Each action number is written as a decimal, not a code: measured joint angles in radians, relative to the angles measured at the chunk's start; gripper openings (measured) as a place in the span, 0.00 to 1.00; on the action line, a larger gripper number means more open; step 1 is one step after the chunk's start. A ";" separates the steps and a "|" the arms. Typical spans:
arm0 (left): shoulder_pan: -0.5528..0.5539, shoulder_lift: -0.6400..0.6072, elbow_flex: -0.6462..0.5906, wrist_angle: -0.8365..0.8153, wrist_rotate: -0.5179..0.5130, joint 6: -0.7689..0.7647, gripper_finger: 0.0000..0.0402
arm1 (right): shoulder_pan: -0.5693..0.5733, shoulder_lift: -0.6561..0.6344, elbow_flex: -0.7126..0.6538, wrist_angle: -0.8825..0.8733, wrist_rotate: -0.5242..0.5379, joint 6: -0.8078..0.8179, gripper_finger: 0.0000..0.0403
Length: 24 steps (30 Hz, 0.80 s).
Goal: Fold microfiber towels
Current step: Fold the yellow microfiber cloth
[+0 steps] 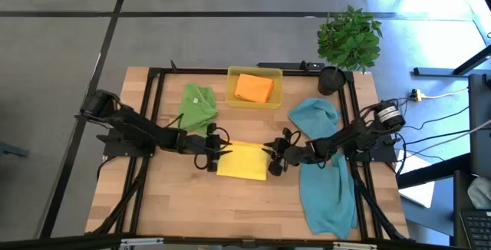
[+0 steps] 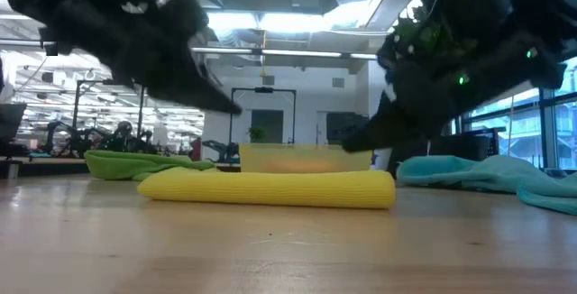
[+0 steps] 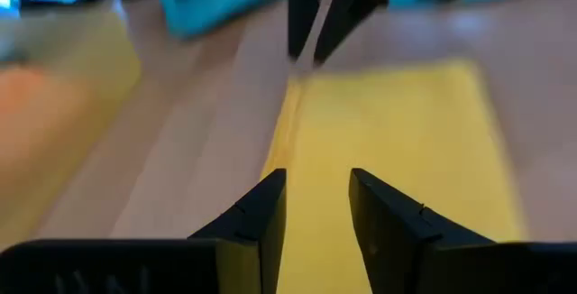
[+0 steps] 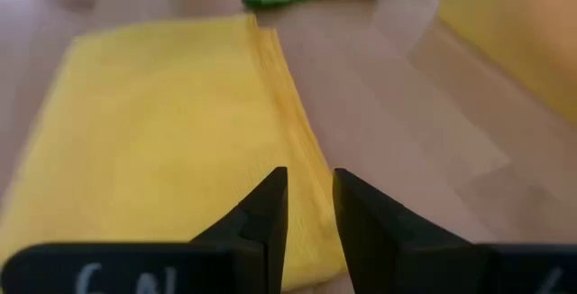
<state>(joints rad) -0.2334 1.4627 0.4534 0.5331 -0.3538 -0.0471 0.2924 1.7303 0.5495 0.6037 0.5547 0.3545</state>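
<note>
Judging from the table (image 1: 153,204), the job is under way but far from done. One orange towel (image 1: 254,87) lies folded in the yellow tray (image 1: 232,97) at the middle of the far edge. The yellow towel (image 1: 242,160) lies at the middle of the table as a flat, doubled rectangle; whether it needs another fold I cannot say. Three towels look untouched: the green towel (image 1: 198,105) lies crumpled toward the far left, one teal towel (image 1: 314,116) is bunched toward the far right beside a potted plant (image 1: 349,39), and the second teal towel (image 1: 330,192) sprawls along the right side down to the near edge.

The left gripper (image 1: 215,151) is over the yellow towel's left edge, the right gripper (image 1: 275,158) at its right edge, facing each other across it. In the left wrist view the fingers (image 3: 261,217) stand apart with a clear gap, above the towel near its folded far edge, nothing between them. In the right wrist view the fingers (image 4: 266,208) also stand slightly apart, above the towel's folded edge near its corner, and grip nothing that I can see. The low view shows both grippers well above the towel; the tips do not touch it.
</note>
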 joint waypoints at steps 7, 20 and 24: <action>-0.107 0.000 0.008 0.062 0.055 -0.036 0.28 | -0.003 -0.032 0.000 -0.071 0.001 0.003 0.23; -0.303 0.229 0.085 -0.084 0.058 -0.179 0.28 | -0.117 -0.015 0.000 -0.151 -0.063 0.036 0.23; -0.303 0.251 0.089 -0.131 0.045 -0.222 0.28 | -0.119 -0.015 0.000 -0.212 -0.088 0.059 0.23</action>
<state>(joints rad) -0.5359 1.7134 0.5428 0.4017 -0.3091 -0.2693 0.1730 1.7157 0.5495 0.3914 0.4671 0.4134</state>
